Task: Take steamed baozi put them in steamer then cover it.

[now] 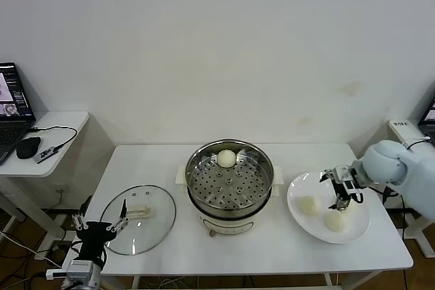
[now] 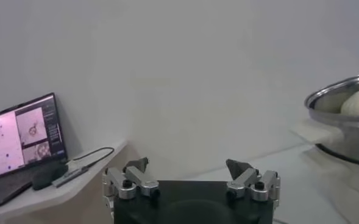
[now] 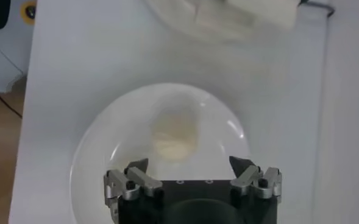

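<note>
Hovering with jaws apart, the right gripper [image 1: 342, 197] could squash the bun [image 1: 334, 221] at plate's [image 1: 353, 234] six o'clock.

cream baozi [image 1: 226, 158], steel steamer [image 1: 262, 162], white plate [image 1: 358, 231]

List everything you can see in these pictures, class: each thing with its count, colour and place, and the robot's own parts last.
baozi in steamer: one, cream-white, at the far side of the basket
baozi on plate: three, cream-white, side by side
steamer: one, steel on a cream base, table centre
glass lid: one, clear, flat on the table left of the steamer
plate: one, white, right of the steamer
laptops: two, dark, one on each side desk
mouse: one, black, side desk
left tool: open, by the lid's near edge
right tool: open, above the plate
</note>
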Robot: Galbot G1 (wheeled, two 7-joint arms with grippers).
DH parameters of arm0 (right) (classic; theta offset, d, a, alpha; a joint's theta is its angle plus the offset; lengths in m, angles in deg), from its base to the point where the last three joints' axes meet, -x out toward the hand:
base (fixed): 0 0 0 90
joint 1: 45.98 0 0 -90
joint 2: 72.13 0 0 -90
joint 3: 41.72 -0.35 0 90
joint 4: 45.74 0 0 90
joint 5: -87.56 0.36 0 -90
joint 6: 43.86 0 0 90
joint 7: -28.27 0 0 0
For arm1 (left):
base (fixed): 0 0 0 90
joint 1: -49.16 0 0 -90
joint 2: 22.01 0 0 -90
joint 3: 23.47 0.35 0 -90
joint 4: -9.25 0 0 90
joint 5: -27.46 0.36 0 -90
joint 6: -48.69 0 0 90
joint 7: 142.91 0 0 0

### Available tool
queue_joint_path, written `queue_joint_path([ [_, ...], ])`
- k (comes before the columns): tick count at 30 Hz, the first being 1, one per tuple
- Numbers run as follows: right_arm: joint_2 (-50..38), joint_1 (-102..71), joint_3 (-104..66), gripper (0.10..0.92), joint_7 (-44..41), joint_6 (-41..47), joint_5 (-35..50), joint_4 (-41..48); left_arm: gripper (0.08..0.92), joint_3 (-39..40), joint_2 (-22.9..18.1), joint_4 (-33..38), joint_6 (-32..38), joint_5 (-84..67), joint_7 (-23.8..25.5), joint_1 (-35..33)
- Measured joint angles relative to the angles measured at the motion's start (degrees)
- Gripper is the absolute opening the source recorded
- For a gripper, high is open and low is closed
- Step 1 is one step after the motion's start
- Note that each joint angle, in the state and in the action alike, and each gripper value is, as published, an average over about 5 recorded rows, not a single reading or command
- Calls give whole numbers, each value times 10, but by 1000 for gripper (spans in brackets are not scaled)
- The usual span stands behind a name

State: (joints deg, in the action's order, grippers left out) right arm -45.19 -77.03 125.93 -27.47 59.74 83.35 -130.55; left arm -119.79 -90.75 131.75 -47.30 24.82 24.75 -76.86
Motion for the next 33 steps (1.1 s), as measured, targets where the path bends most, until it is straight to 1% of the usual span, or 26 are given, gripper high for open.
queue_joint_path([
  [9, 53, -42, -26, 823, 3, -1, -20, 60, 823, -4, -2, -4, 0, 2, 1, 0],
  [17, 91, -68, -42, 815, 9, 3, -32, 96, 823, -10, 0, -5, 0, 2, 1, 1],
  [20, 98, -72, -46, 791, 8, 6, -36, 103, 823, -11, 0, -5, 0, 2, 1, 1],
  [27, 105, -74, -51, 690, 3, 9, -40, 111, 823, -10, -1, -6, 0, 2, 1, 3],
  [33, 104, -66, -49, 639, -7, 8, -36, 112, 823, -10, -2, -4, 0, 2, 1, 2],
])
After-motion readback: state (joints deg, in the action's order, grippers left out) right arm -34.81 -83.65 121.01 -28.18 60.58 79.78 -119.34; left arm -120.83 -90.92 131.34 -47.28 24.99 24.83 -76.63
